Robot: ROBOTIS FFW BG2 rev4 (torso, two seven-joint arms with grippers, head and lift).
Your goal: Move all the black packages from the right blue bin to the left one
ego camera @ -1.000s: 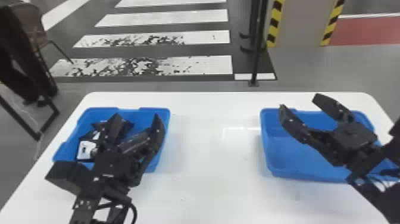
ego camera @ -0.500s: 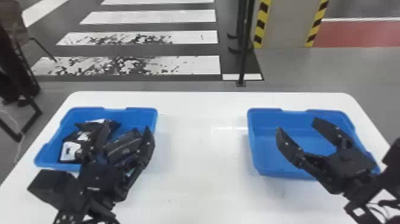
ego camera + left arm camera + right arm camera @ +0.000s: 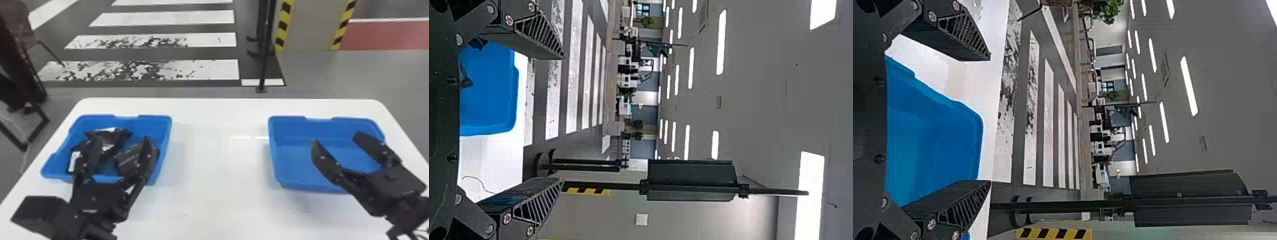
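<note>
Logging both arms extended forward: I have the left gripper (image 3: 123, 139) over the left bin (image 3: 163, 127), the right gripper (image 3: 337, 138) over the right bin (image 3: 287, 127), each with fingers spread wide, holding nothing. Black packages (image 3: 111, 136) lie in the left bin. Count: two blue bins, at least three packages; overlap leaves me no exact number.

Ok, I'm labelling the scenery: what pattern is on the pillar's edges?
Yellow and black diagonal stripes on the pillar, clearest in the head view.
</note>
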